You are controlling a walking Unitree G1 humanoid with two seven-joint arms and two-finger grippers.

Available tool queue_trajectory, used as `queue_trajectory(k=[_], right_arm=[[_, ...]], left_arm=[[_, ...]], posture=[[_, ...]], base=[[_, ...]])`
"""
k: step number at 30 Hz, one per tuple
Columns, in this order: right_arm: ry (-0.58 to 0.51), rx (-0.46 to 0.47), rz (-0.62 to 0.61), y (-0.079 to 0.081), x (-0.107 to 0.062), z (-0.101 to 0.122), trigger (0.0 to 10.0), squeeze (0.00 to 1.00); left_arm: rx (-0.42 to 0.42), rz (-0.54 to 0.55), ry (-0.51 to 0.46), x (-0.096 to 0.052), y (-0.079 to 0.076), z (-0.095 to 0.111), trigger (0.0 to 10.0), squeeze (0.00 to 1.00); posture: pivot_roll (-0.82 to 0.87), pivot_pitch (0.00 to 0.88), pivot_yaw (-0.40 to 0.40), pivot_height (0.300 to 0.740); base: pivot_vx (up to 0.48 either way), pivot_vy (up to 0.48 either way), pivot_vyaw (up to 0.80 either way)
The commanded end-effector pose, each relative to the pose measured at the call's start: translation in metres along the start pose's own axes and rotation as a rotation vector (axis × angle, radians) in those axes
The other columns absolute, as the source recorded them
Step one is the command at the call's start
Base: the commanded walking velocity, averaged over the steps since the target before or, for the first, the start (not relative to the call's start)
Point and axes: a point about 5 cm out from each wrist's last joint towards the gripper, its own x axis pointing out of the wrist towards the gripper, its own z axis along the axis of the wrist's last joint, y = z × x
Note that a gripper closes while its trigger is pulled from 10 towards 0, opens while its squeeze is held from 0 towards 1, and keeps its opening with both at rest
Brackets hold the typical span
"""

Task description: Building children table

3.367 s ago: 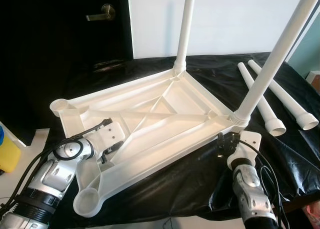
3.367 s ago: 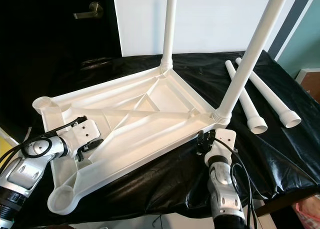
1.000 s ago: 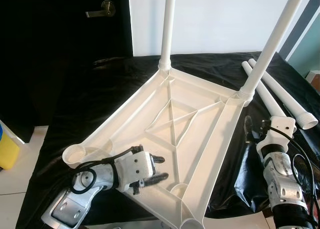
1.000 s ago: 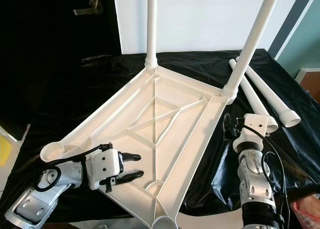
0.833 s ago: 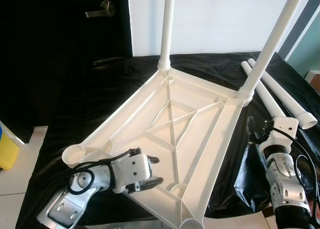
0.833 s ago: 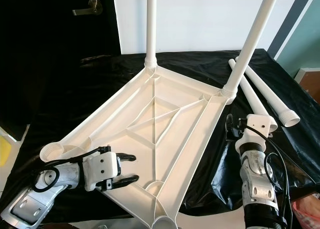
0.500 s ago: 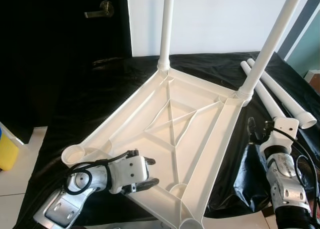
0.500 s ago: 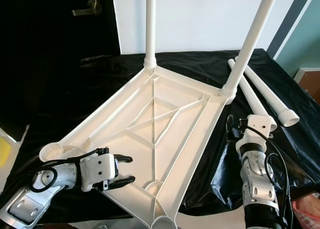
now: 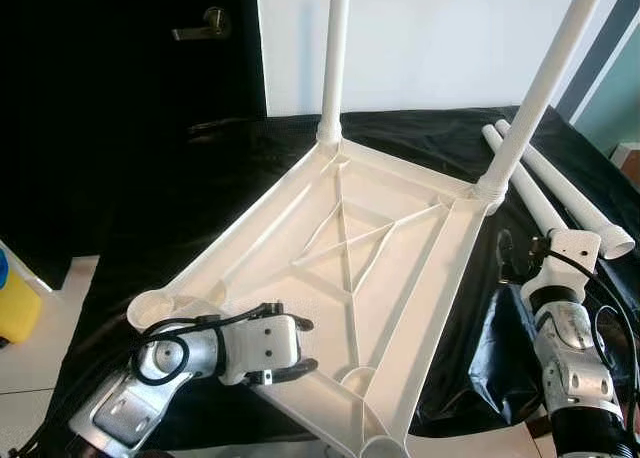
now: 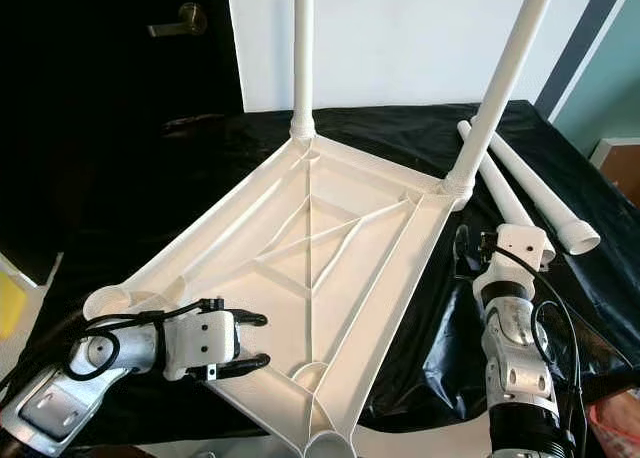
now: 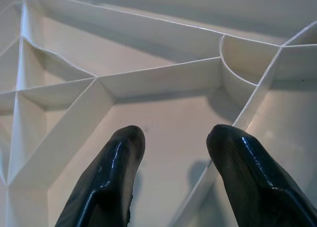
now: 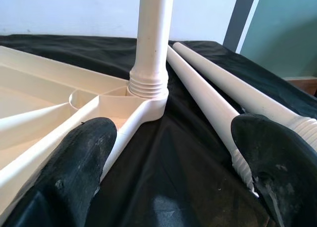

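The white plastic tabletop (image 9: 350, 268) lies upside down on a surface covered with black plastic sheet (image 9: 220, 168), its ribbed underside facing up. Nearest to the camera, one round leg socket (image 9: 380, 446) is cut off by the lower edge of the picture. The left tool (image 9: 290, 346) hovers over the near left rim of the tabletop with its two black fingers (image 11: 106, 180) spread apart and nothing between them. Just beyond it, another leg socket (image 9: 150, 306) stands empty. The right tool (image 9: 507, 260) is beside the right edge of the tabletop, wide open, holding nothing. Farther away, two white legs (image 9: 530, 93) are screwed upright into the far corners; their tops are cut off. Two loose legs (image 9: 560, 193) lie side by side on the sheet to the right. Behind, a dark door with a handle (image 9: 200, 26) is hard to make out.
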Motion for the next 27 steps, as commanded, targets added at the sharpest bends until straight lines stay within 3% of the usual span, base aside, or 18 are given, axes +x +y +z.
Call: queue_trajectory(k=[1, 3, 7, 10, 16, 21, 23, 25, 27], right_arm=[[0.004, 0.004, -0.029, -0.007, -0.001, 0.001, 10.0, 0.0], [0.004, 0.004, -0.029, -0.007, -0.001, 0.001, 10.0, 0.0], [-0.001, 0.007, -0.039, -0.008, -0.002, 0.001, 10.0, 0.0], [-0.007, 0.016, -0.044, -0.008, -0.002, 0.002, 10.0, 0.0], [-0.059, 0.065, -0.009, 0.001, -0.006, 0.011, 10.0, 0.0], [-0.1, 0.098, 0.045, 0.007, -0.013, 0.016, 10.0, 0.0], [-0.132, 0.098, 0.077, 0.008, -0.019, 0.02, 10.0, 0.0], [-0.157, 0.078, 0.097, 0.008, -0.026, 0.023, 10.0, 0.0], [-0.158, 0.076, 0.11, 0.01, -0.03, 0.023, 10.0, 0.0]], left_arm=[[-0.031, -0.069, 0.114, 0.006, -0.01, -0.02, 10.0, 0.0], [-0.031, -0.069, 0.114, 0.006, -0.01, -0.02, 10.0, 0.0], [-0.076, 0.007, 0.095, 0.003, 0.006, -0.019, 10.0, 0.0], [-0.046, 0.04, 0.127, 0.003, 0.012, -0.024, 10.0, 0.0], [-0.075, 0.138, 0.144, 0.004, 0.026, -0.029, 10.0, 0.0], [-0.127, 0.161, 0.034, -0.001, 0.031, -0.017, 10.0, 0.0], [-0.168, 0.169, -0.078, -0.009, 0.033, -0.005, 10.0, 0.0], [-0.163, 0.178, -0.171, -0.017, 0.034, 0.007, 10.0, 0.0], [-0.149, 0.189, -0.196, -0.021, 0.034, 0.011, 10.0, 0.0]], posture=[[-0.02, 0.031, -0.016, 0.74], [-0.02, 0.031, -0.016, 0.74], [-0.03, 0.031, -0.005, 0.74], [-0.03, 0.032, -0.002, 0.74], [-0.02, 0.042, 0.001, 0.74], [-0.02, 0.048, -0.002, 0.74], [-0.01, 0.051, -0.006, 0.74], [0.0, 0.052, -0.021, 0.74], [0.0, 0.053, -0.023, 0.74]], base=[[0.0, 0.0, 0.0], [0.0, 0.0, 0.0], [0.0, 0.0, 0.0], [0.0, 0.0, 0.0], [0.0, 0.0, 0.0], [0.0, 0.0, 0.0], [0.0, 0.0, 0.0], [0.0, 0.0, 0.0], [0.0, 0.0, 0.0]])
